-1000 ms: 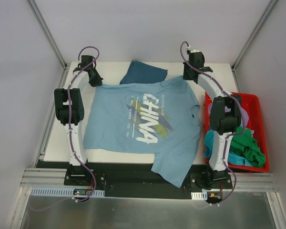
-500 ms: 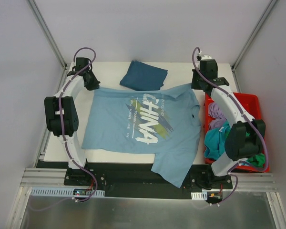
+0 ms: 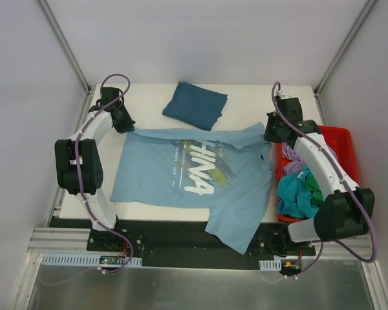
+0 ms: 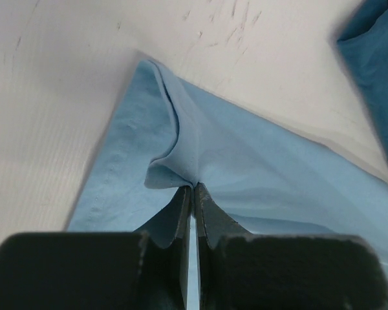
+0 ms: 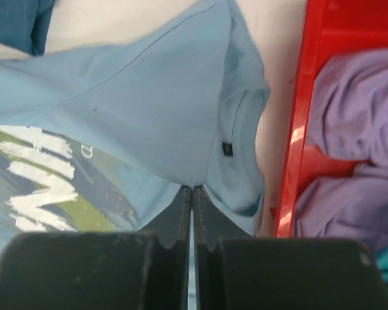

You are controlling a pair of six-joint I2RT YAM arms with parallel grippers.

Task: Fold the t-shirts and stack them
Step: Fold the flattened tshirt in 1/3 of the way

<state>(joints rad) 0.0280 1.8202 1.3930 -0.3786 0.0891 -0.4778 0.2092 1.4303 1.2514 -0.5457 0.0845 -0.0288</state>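
A light sky-blue t-shirt [image 3: 194, 174] with white chest print lies spread on the white table, its near corner hanging over the front edge. Its far edge is folded over toward me. My left gripper [image 3: 125, 124] is shut on the shirt's far left corner [image 4: 174, 169]. My right gripper [image 3: 271, 134] is shut on the shirt's far right edge near the collar [image 5: 200, 174]. A folded dark teal-blue t-shirt [image 3: 195, 105] lies at the table's far middle. Lilac [image 3: 296, 155], turquoise [image 3: 296, 196] and green tees sit in the red bin.
The red plastic bin [image 3: 346, 145] stands at the table's right edge, close beside my right arm; its red wall [image 5: 304, 129] shows in the right wrist view. Bare white table [image 3: 149, 97] lies behind the shirt at the far left.
Both grippers have moved toward me with the shirt's far edge, folding it over the print. The right arm swung out to the right, over the bin.
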